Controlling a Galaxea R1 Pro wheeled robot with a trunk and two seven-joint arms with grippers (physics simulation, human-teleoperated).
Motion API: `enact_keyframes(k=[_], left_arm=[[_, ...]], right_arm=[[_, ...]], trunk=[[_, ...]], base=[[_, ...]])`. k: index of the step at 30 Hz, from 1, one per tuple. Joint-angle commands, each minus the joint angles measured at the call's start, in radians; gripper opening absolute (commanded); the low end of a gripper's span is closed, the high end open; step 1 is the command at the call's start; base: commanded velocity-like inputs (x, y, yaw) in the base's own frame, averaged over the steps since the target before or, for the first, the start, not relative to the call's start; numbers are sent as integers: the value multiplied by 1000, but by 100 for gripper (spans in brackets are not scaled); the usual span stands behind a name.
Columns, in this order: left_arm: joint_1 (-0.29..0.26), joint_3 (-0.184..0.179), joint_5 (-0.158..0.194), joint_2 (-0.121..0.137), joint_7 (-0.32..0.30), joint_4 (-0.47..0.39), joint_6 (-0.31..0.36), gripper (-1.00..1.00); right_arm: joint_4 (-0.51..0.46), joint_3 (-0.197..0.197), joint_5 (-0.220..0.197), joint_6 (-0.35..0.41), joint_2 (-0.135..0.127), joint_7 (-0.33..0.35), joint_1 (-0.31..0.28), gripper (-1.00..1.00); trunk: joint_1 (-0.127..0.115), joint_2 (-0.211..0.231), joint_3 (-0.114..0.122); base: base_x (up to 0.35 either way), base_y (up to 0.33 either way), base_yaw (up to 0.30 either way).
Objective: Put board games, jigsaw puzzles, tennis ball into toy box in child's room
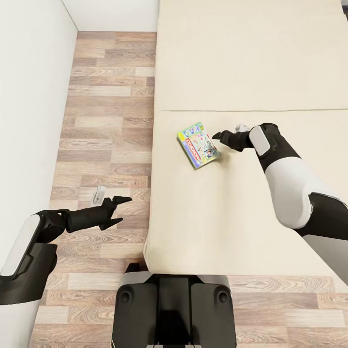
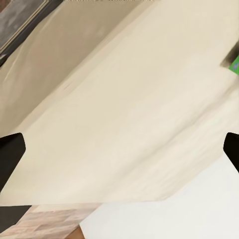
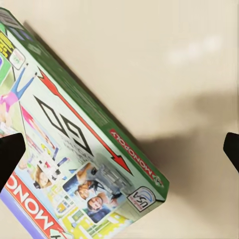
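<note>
Monopoly board game box (image 1: pixel 198 144), flat rectangular carton with colourful printed lid and green side walls, lies face up on the wide low bed with plain beige mattress (image 1: pixel 251 72), rotated diagonal to the mattress edge, near the seam that runs across the mattress. It is the one game visible on the bed.

Right gripper (image 1: pixel 217 136), black two-finger tool on a white-and-black arm, hovers over the mattress just beside the box's right edge, pointing at it. Fingers spread apart, nothing between them; contact with the box can't be confirmed from the head view. Right wrist view: box (image 3: pixel 74 159) seen close, "MONOPOLY" lettering readable on lid and green side, black fingertips (image 3: pixel 10 159) wide at both frame edges, with its shadow falling on the mattress (image 3: pixel 174 59) beside it.

Left gripper (image 1: pixel 122 210), same black two-finger type, is out over the wood-plank floor (image 1: pixel 106 121) just off the mattress's left edge, well apart from the box. Fingers splayed, holding nothing. Left wrist view: beige mattress surface (image 2: pixel 129 114), a sliver of the box's green edge (image 2: pixel 234 63) far off, black fingertips (image 2: pixel 10 154) at both frame edges.

White wall (image 1: pixel 29 96) runs along the floor strip on the left. Robot's dark base (image 1: pixel 174 309) sits at the foot of the bed.
</note>
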Motion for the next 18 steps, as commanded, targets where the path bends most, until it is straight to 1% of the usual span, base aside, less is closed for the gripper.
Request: enact_keyframes(k=[1,10,17,18], left_arm=[[0,1,9,0,10,-1,2,100],[0,3,9,0,11,-1,2,100],[0,4,9,0,11,0,1,100],[0,4,9,0,11,1,1,100]], right_arm=[[-2,-6,6,5,0,6,0,100],[-5,-7,6,6,-1,5,0,100],[-7,-8,6,5,4,5,0,100],[-7,-8,6,5,5,5,0,100]], trunk=[[4,-8,-4],[39,-71,-32],[65,-120,-54],[65,-120,-54]], base=[[0,0,0],[0,0,0],[0,0,0],[0,0,0]])
